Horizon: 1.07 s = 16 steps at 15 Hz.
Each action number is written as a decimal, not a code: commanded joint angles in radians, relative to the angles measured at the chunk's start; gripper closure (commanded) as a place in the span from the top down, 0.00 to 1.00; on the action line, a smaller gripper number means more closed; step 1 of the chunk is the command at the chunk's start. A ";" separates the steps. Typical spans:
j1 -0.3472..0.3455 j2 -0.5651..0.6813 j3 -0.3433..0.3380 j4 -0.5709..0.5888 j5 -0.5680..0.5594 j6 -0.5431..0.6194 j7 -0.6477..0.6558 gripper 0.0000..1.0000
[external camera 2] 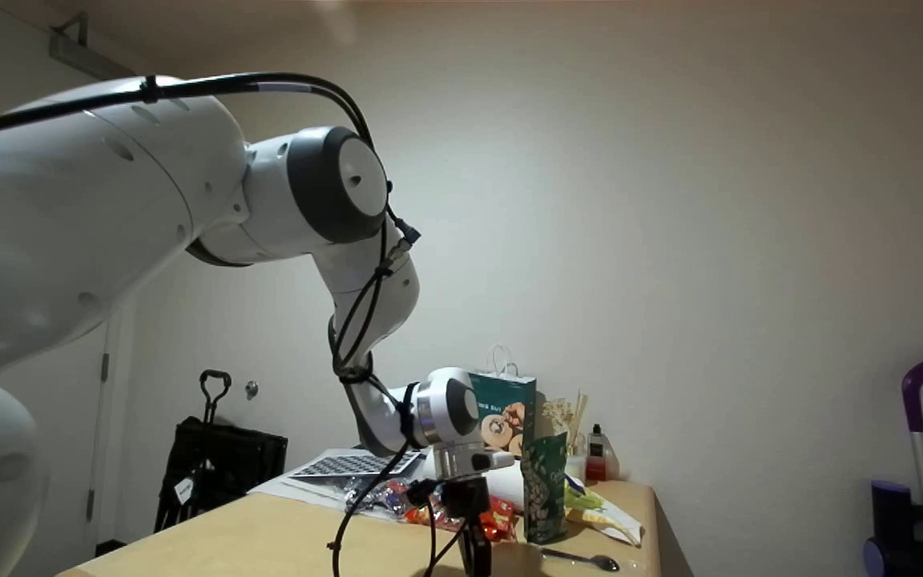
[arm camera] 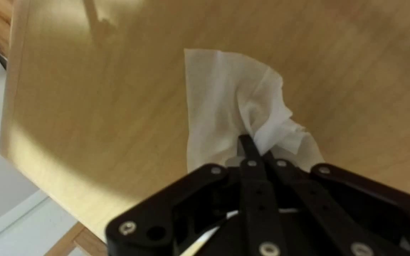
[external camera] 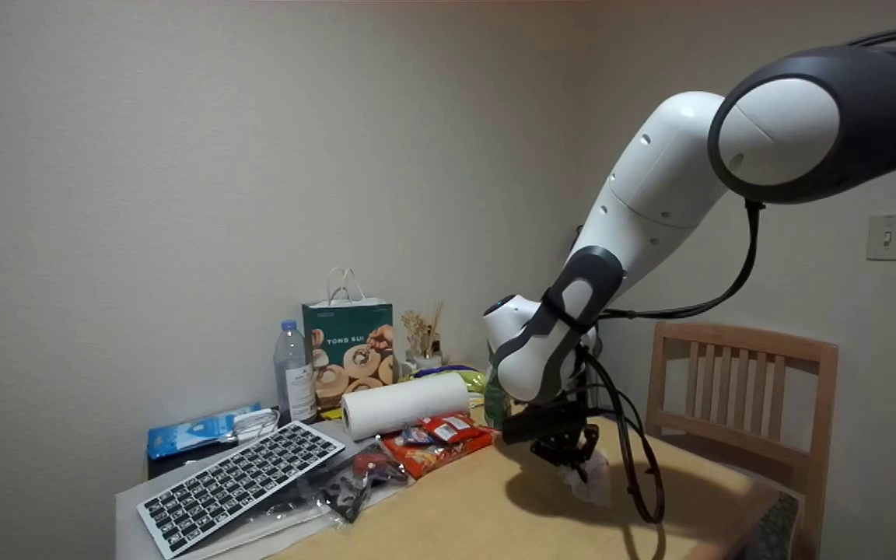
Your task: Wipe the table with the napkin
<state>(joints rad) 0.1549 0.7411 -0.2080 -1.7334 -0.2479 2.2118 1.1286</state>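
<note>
Table (external camera: pixel 432 521), arm (external camera: pixel 654 175) bent down, jaws pinching napkin (arm camera: pixel 219 99)

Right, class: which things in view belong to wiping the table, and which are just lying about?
Belong to the job:
napkin
gripper pinching it
table

Just lying about:
paper-towel roll
blue-capped bottle
green shopping bag
orange packet
white gridded panel
</note>
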 commanded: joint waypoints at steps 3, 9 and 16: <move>0.055 0.000 0.007 -0.005 -0.067 -0.003 0.002 0.01; 0.124 0.023 0.001 -0.012 -0.131 0.029 0.054 0.00; 0.219 0.021 0.032 0.015 -0.229 -0.060 0.102 0.01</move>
<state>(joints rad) 0.3912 0.7616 -0.1961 -1.7233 -0.4628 2.1593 1.2221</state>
